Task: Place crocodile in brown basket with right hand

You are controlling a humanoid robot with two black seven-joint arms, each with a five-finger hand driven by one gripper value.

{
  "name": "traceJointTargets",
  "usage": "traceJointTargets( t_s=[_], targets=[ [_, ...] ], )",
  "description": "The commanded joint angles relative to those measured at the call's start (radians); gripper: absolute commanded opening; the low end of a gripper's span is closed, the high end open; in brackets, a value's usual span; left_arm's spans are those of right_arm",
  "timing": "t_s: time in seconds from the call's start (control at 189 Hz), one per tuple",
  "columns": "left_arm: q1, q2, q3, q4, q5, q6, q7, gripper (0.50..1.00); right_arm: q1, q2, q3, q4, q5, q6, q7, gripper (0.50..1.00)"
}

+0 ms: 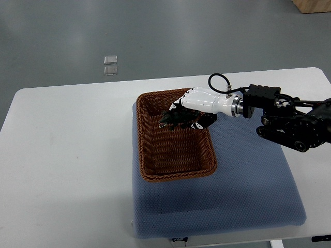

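I see the white table [67, 155] filling most of my view, with a blue padded mat [248, 186] lying on its right half. The brown basket [178, 174] sits on the mat's left part, its long side running away from me. My right hand [199, 105] reaches in from the right edge over the basket's far end, fingers curled around the crocodile [175, 118]. The dark toy is inside the basket's outline, near the far right wall. I cannot tell whether it touches the woven floor.
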Motion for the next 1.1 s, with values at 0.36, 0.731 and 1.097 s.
traceJointTargets(
  t_s=[0.36,0.731,1.097],
  targets=[
    [0.000,0.000,0.001,0.000,0.000,0.001,0.000,1.000,-0.001,-0.006,0.019,-0.008,0.017,-0.052,-0.001,0.913],
    [0.000,0.000,0.001,0.000,0.000,-0.001,0.000,1.000,-0.105,-0.006,0.275,-0.084,0.311,-0.033,-0.004,0.911],
    [0.000,0.000,0.000,0.000,0.000,-0.001,0.000,1.000,-0.162,-0.003,0.452,-0.239,0.936,0.102,-0.049,0.911]
  ],
)
